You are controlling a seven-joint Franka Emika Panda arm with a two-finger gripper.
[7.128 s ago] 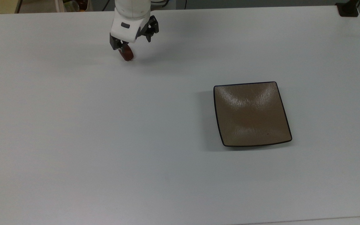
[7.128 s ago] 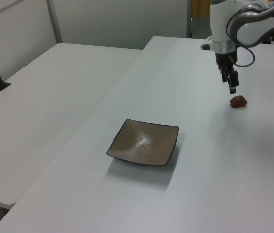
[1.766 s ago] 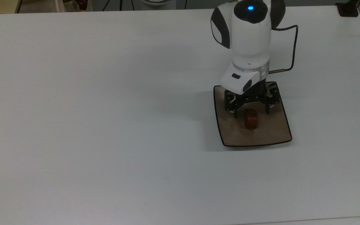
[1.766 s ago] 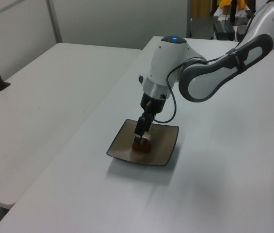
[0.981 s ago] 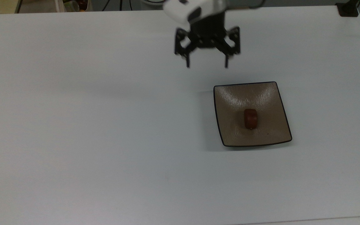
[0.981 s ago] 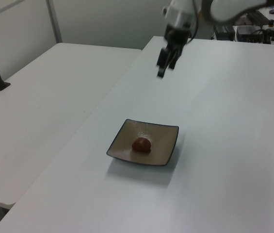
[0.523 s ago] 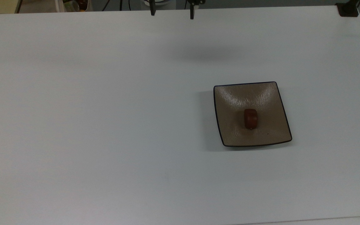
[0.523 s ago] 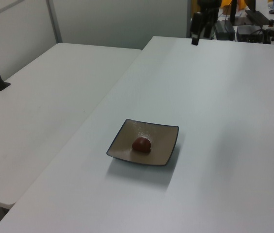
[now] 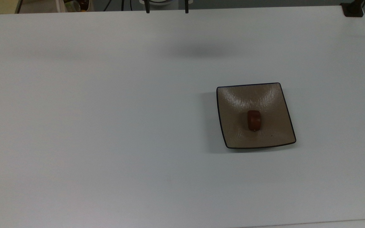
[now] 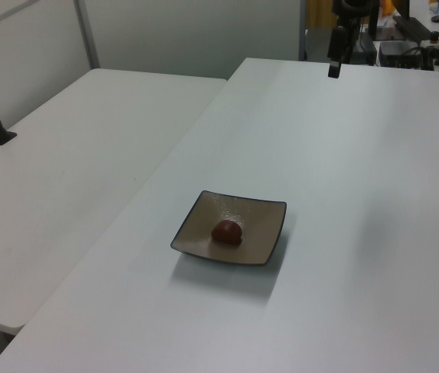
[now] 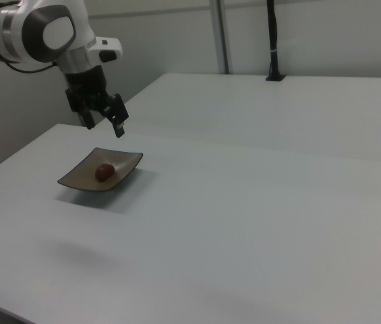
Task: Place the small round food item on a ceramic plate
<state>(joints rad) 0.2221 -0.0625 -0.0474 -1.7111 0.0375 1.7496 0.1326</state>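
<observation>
Withdrawn upward, the black two-finger gripper [image 11: 104,118] hangs with fingers apart; the dark reddish-brown barrel-shaped food piece [image 9: 253,120] lies mid tan square ceramic plate [image 9: 233,104], long axis seemingly up-down in the top view.

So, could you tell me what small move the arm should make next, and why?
Probably none beyond holding clear. The small round food item already rests near the middle of the ceramic plate, untouched, and the gripper hangs open and empty, well above the table and apart from the plate. The placing looks done.

One small round food item [image 9: 254,120], one ceramic plate [image 9: 233,98], two tables [image 10: 343,256].
</observation>
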